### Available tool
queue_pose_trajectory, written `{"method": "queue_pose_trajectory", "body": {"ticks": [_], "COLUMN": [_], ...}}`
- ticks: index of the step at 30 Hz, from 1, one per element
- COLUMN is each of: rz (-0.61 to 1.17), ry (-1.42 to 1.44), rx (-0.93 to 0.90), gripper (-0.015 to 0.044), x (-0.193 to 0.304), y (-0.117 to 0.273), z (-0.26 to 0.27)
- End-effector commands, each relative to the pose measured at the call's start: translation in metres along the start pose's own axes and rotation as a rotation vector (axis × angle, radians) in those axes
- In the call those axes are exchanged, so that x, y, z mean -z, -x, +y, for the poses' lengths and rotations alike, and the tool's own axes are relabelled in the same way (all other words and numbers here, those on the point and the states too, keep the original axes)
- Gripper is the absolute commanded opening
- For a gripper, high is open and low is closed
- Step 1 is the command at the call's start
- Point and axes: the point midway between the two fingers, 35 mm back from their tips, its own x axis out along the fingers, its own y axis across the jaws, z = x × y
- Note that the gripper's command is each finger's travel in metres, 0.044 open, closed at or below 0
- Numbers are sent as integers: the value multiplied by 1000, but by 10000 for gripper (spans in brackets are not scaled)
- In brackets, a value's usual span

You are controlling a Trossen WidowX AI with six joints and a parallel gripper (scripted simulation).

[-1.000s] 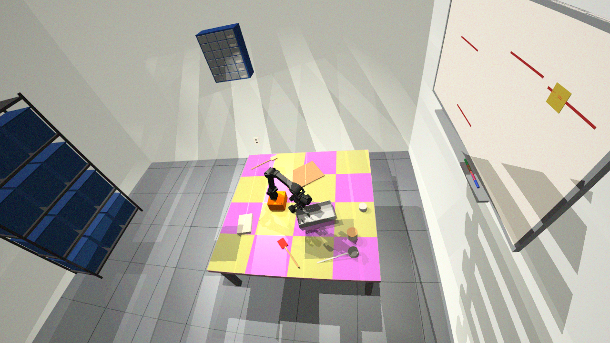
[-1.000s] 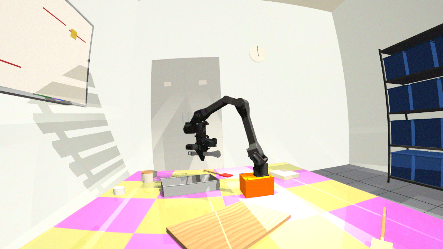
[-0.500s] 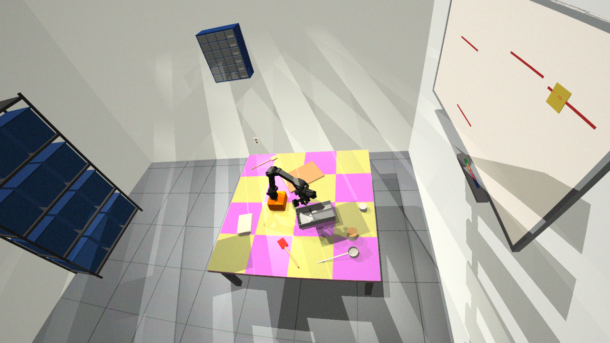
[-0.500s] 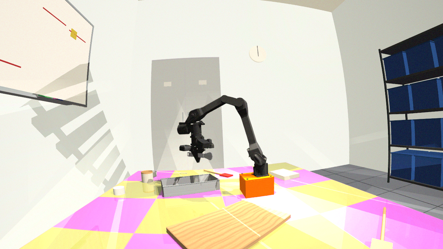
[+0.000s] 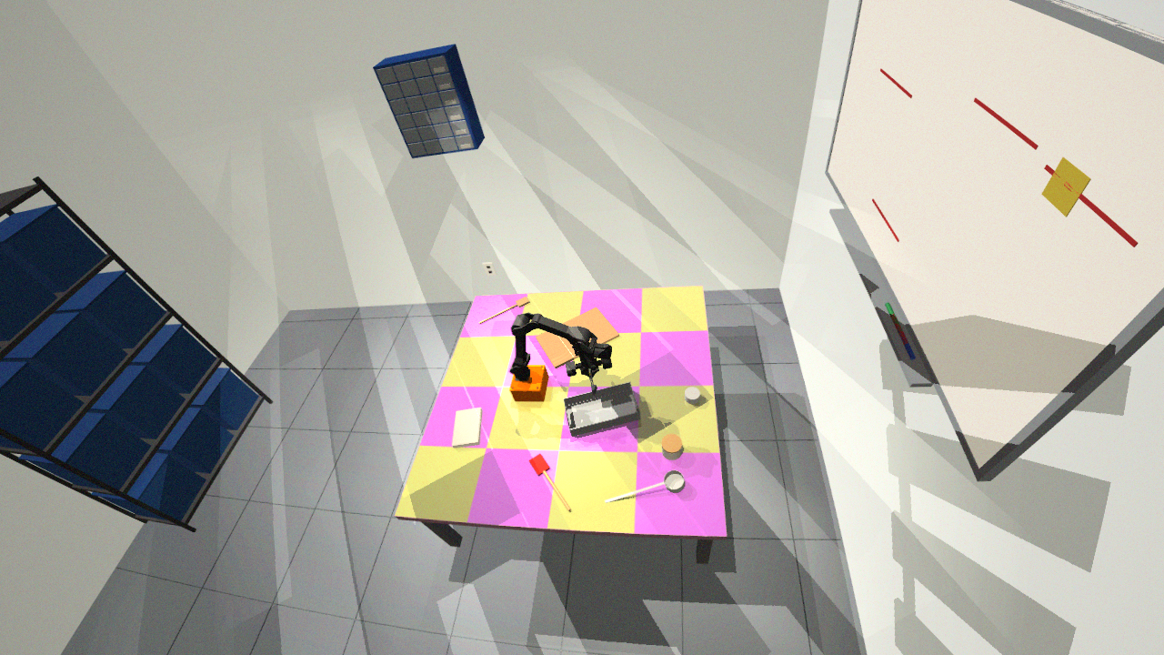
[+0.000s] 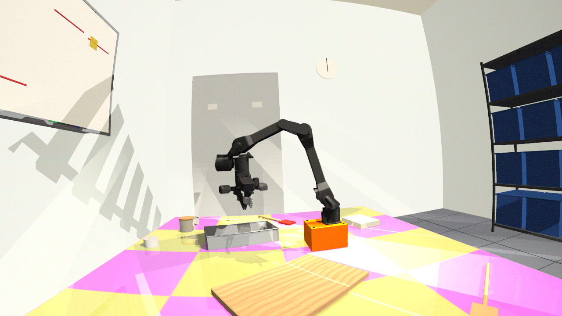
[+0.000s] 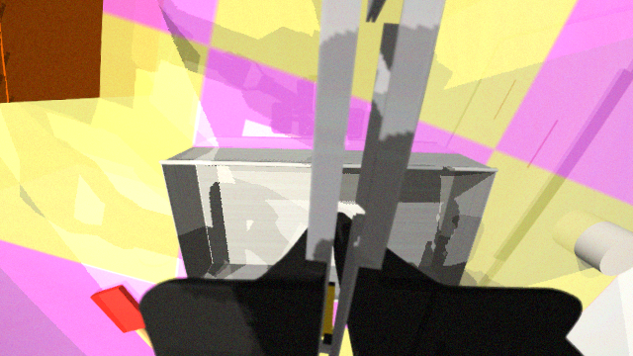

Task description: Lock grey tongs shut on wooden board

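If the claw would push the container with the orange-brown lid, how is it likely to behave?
The lidded container would probably slide under a low push, since it stands upright on a flat base. Pushed near its lid, it might tip. Its round side suggests it could roll once fallen.

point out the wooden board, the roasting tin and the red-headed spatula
wooden board [image 5: 600,324] [image 6: 290,285]: top and exterior views, on its upper face
roasting tin [image 5: 604,425] [image 6: 241,238] [image 7: 237,162]: top and exterior views, on its side wall; wrist view, on its rim
red-headed spatula [image 5: 539,464] [image 6: 287,222] [image 7: 119,309]: all three views, on its red head
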Motion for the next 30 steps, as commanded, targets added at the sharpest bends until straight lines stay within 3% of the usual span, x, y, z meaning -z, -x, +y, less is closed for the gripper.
{"method": "queue_pose_trajectory", "body": {"ticks": [1, 22, 30], "rz": [4, -7, -8], "ry": [-84, -477, -512], "rx": [4, 9, 9], "gripper": [-150, -150, -150], "x": [-19, -122, -132], "y": [2, 4, 4], "z": [-11, -39, -40]}}
